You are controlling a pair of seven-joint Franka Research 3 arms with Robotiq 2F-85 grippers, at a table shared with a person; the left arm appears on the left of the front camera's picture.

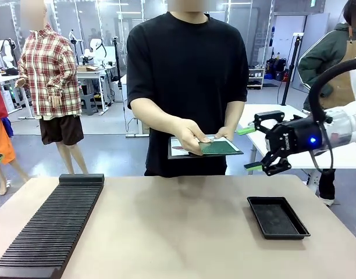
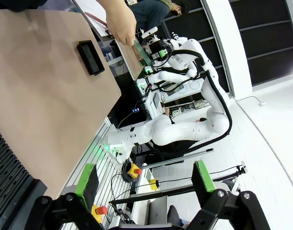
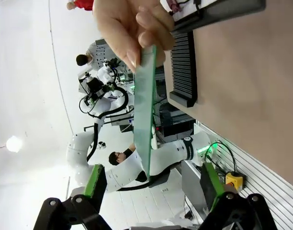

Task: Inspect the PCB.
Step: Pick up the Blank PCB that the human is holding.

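**A:** what's above the tan wooden table (image 1: 178, 232)?

**B:** a person's holding a dark flat clipboard (image 1: 184, 156), thin green rectangular PCB (image 1: 220, 147) on top. The black two-finger right gripper (image 1: 251, 149) is just beside it, spread wide, empty; left gripper (image 2: 144, 175) too.

Robotics laboratory. On the worktop (image 1: 178, 232) you see a black slotted rack (image 1: 50, 226) and a black tray (image 1: 278, 217). A white robot arm (image 1: 348, 125) reaches in over the worktop's right side. Beyond its far edge lie a grey floor (image 1: 108, 154) and white tables (image 1: 91, 72) loaded with equipment. Just off the worktop's edge sits a yellow emergency-stop box (image 2: 133, 169) with a red button.
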